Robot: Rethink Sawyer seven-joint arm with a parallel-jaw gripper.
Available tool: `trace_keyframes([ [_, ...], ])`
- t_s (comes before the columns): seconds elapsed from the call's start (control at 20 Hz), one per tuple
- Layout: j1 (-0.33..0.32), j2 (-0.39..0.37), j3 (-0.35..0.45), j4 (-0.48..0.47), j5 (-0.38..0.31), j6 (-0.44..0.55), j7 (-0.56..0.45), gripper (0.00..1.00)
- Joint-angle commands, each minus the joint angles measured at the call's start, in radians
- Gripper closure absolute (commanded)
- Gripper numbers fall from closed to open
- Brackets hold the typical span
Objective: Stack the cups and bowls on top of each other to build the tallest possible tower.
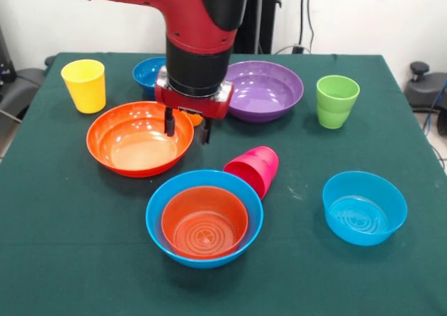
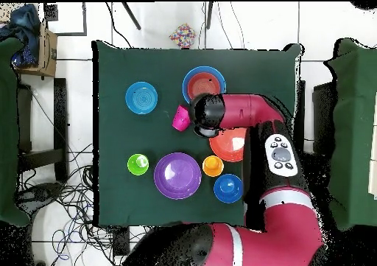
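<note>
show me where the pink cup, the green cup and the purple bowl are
pink cup [image 1: 255, 168], front view, on its upper side wall; it lies tipped over.
green cup [image 1: 336, 103], front view, on its outer wall.
purple bowl [image 1: 264, 92], front view, on its inner floor.

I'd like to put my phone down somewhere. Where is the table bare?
The near edge in front of the large light-blue bowl is bare, as is the corner beside the green cup. The middle is crowded around the gripper, orange bowl and tipped pink cup.

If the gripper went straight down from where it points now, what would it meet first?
Probably the right rim of the large orange bowl, since the gripper hangs open over that edge; depth is unclear, so it might land on the table just beside it.
</note>
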Motion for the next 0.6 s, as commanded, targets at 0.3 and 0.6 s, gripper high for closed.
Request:
trace_keyframes([
  [0.3, -0.024, -0.002, 0.075, 0.112, -0.101, -0.053, -0.182, 0.00],
  [0.6, 0.000, 0.011, 0.055, 0.124, -0.113, -0.083, -0.129, 0.00],
])
